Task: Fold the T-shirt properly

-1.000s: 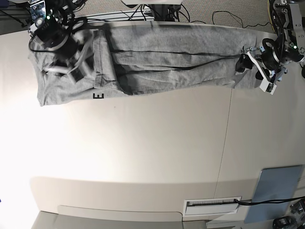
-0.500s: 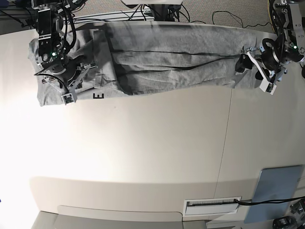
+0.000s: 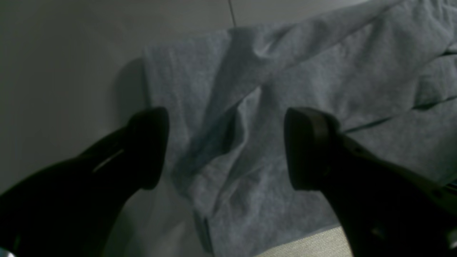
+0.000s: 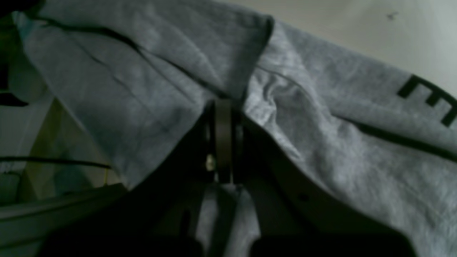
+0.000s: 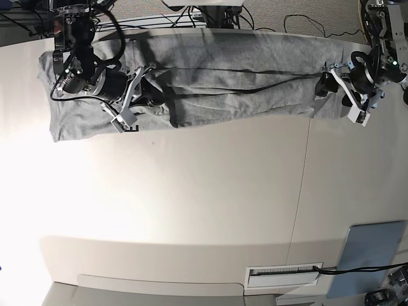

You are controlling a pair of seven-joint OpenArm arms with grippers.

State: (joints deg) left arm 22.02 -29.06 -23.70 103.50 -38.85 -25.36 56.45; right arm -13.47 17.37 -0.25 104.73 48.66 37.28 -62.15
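Note:
The heather-grey T-shirt (image 5: 229, 83) lies as a long folded band along the table's far edge. My right gripper (image 5: 152, 86) is over its left part. In the right wrist view it (image 4: 223, 110) is shut on a raised fold of the T-shirt (image 4: 321, 117), beside black lettering (image 4: 430, 100). My left gripper (image 5: 322, 86) is at the shirt's right end. In the left wrist view it (image 3: 226, 148) is open, with dark fingers (image 3: 148, 146) straddling the wrinkled cloth (image 3: 285, 71) just above it.
The white table (image 5: 204, 191) has a seam (image 5: 305, 166) running down its right part. A grey pad (image 5: 371, 252) and a white strip (image 5: 284, 274) lie at the near right. Cables (image 5: 217, 19) hang behind the far edge.
My right arm has swung from the shirt's left end towards the middle and shut on a fold near the lettering. The left arm has not moved.

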